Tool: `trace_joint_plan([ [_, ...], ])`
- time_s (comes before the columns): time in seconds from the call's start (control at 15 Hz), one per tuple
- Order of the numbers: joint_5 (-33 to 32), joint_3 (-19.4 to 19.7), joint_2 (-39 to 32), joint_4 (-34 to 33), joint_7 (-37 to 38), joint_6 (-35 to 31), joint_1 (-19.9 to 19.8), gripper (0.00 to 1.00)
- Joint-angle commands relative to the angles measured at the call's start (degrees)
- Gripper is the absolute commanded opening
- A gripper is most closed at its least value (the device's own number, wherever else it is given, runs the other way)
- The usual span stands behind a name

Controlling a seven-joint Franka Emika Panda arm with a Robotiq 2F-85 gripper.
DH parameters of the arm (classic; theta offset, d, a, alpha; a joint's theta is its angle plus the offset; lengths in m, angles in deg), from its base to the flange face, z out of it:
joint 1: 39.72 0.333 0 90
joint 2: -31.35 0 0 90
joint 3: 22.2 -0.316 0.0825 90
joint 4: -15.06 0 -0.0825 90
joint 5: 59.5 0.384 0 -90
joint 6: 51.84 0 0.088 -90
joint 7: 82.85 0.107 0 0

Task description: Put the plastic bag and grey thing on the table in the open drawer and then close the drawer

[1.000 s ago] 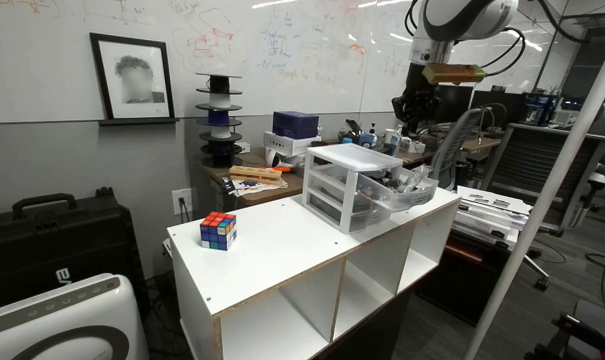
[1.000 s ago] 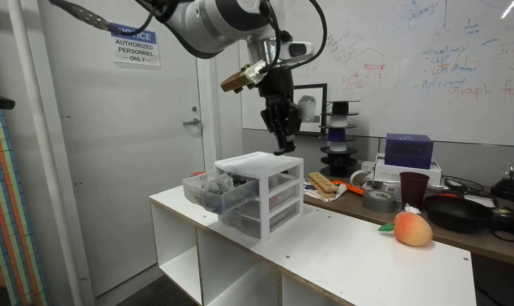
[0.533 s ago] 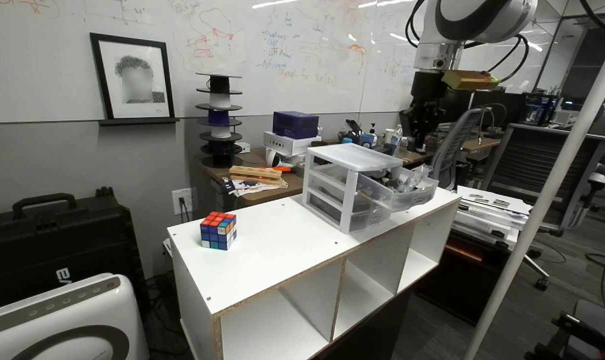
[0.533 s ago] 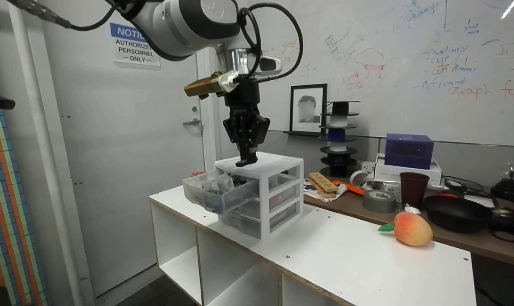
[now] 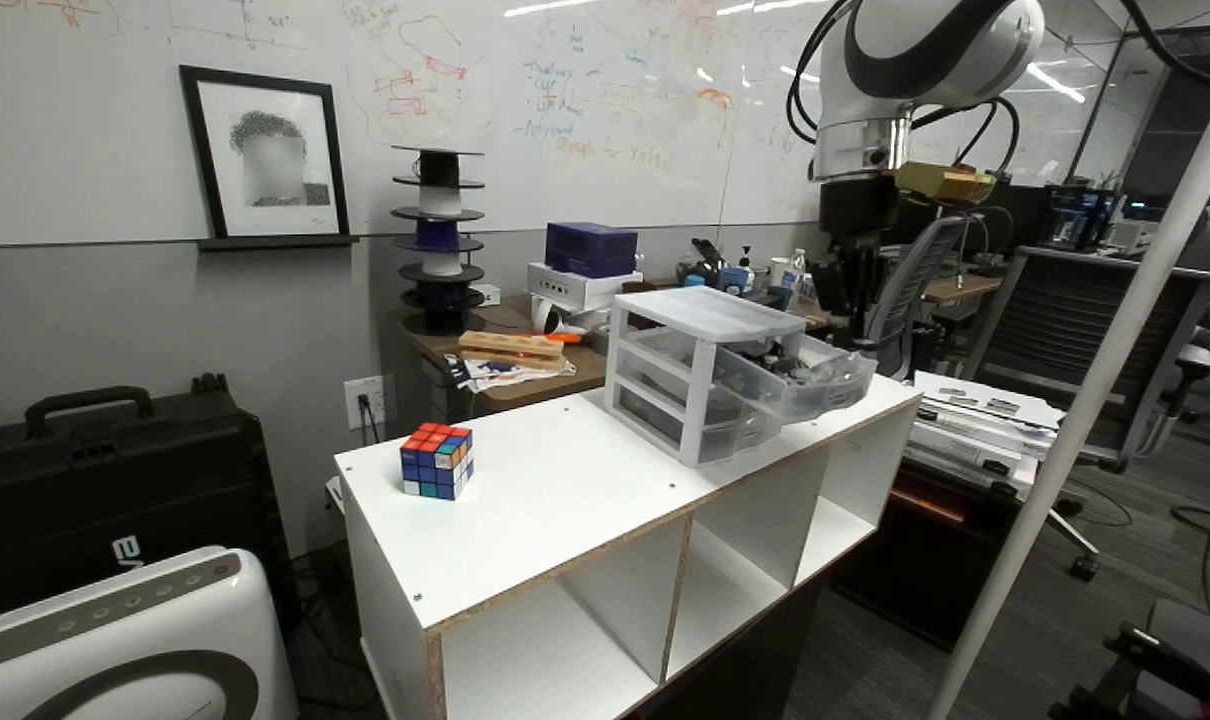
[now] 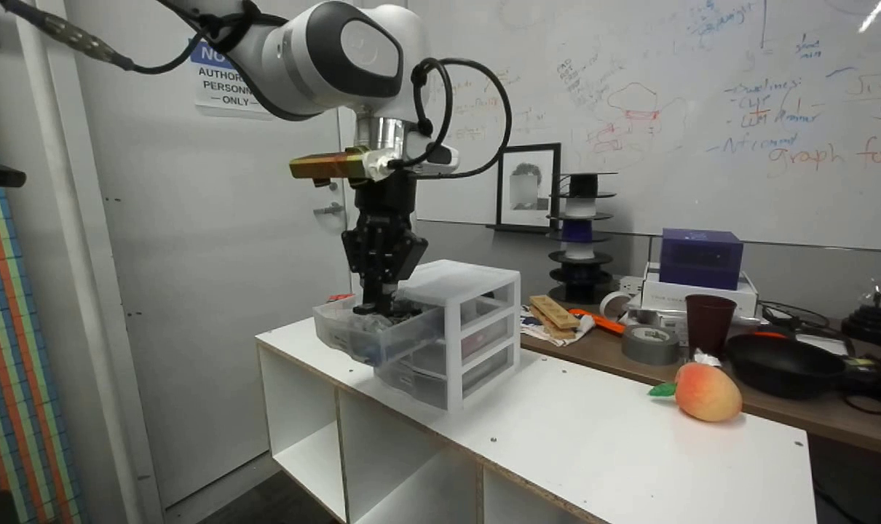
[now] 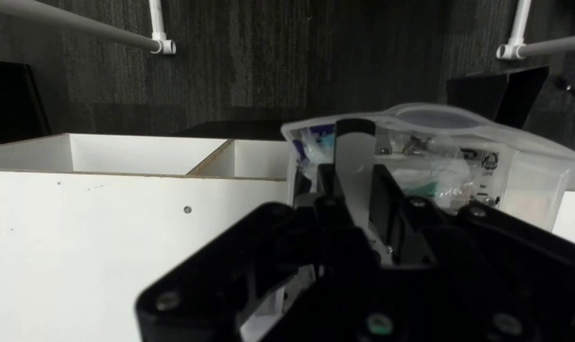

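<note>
The white table [image 6: 652,444] bears a small chest whose top translucent drawer [image 6: 393,348] is pulled open; the drawer also shows in the wrist view [image 7: 530,199]. A clear plastic bag [image 7: 439,171] lies among other items in the drawer. My gripper [image 6: 378,291] points down over the drawer, its tips close to the contents; I cannot tell whether it touches them. In the wrist view the fingers are shut on a long flat grey thing [image 7: 356,152] with a dark rounded end. The gripper also shows in an exterior view [image 5: 850,320] at the drawer's front part.
The chest's lid [image 5: 710,313] stands right beside the gripper. A Rubik's cube [image 5: 437,462] sits near one table end, a toy peach [image 6: 706,393] near the opposite end. A white pole [image 5: 1095,400] rises beside the table. A desk with clutter stands behind.
My gripper has moved from above the chest's lid out over the open drawer and lowered. The drawer, the chest, the cube and the peach have not moved.
</note>
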Motion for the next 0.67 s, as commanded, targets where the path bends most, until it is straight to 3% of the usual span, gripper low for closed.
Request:
trace_joint_plan([
  [0.0, -0.1, -0.8, -0.2, -0.5, -2.1, 1.5, 0.2, 0.08],
  [0.4, 1.3, -1.4, -5.1, -3.4, -1.0, -6.9, 0.1, 0.08],
  [0.6, 3.9, -2.2, -9.4, -6.7, -1.3, -7.9, 0.2, 0.08],
])
